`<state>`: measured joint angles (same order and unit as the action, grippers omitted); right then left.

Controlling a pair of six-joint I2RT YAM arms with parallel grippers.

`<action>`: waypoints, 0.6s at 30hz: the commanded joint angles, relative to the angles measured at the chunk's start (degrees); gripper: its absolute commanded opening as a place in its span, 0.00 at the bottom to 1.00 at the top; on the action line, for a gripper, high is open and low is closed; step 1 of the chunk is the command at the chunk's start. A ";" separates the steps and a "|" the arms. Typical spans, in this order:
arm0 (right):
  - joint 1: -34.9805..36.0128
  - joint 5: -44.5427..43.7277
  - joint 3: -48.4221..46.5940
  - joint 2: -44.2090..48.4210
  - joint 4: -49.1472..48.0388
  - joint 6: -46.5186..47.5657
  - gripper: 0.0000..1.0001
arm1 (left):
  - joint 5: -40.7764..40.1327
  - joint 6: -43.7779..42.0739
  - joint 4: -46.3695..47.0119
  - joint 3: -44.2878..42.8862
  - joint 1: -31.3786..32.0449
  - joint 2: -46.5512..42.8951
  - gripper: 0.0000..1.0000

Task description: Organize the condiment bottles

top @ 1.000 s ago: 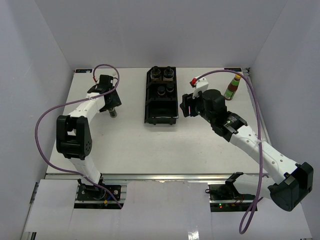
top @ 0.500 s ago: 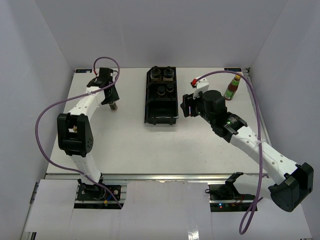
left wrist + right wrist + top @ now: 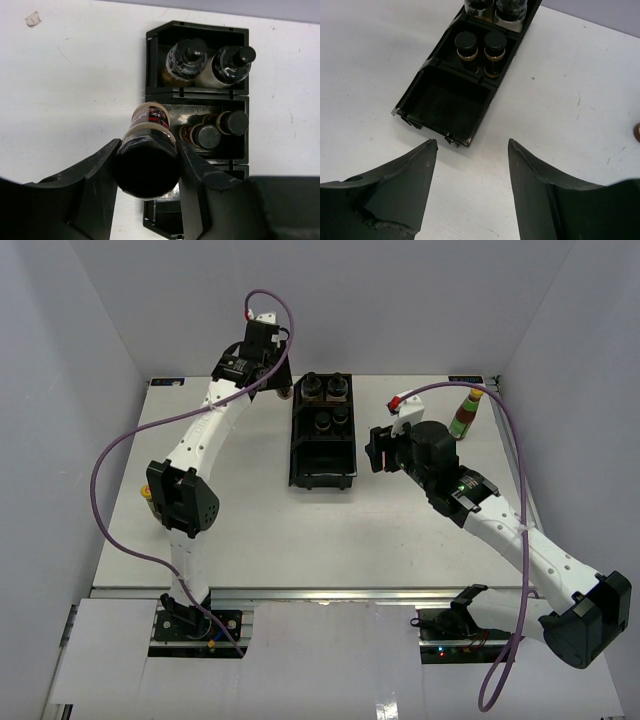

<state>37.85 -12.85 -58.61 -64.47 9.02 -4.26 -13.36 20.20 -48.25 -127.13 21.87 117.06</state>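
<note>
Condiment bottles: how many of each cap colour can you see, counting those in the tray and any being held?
black-capped bottles: 5 (four in the tray, one held by the left gripper)
yellow-capped sauce bottles: 2
Total: 7

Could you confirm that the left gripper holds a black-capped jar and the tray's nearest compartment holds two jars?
Not quite: the right wrist view shows the tray's nearest compartment empty. The left gripper does hold a black-capped jar.

Lab test cell: plain white walls (image 3: 70, 350) enclose the table (image 3: 250, 530).
</note>
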 commanded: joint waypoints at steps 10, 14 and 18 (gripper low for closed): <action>-0.50 -2.70 0.58 2.41 -2.42 0.92 0.66 | 6.74 -3.39 6.12 0.57 2.46 9.04 0.00; -0.50 -2.96 0.60 2.52 -2.61 1.00 0.66 | 8.12 -3.24 9.49 3.61 2.98 9.23 0.00; -0.42 -3.26 0.62 2.60 -2.87 1.19 0.66 | 7.78 -3.26 10.72 4.57 3.47 10.41 0.00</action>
<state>37.52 -14.77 -58.26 -63.47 8.92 -4.00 -6.62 17.38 -40.79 -123.37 24.70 129.68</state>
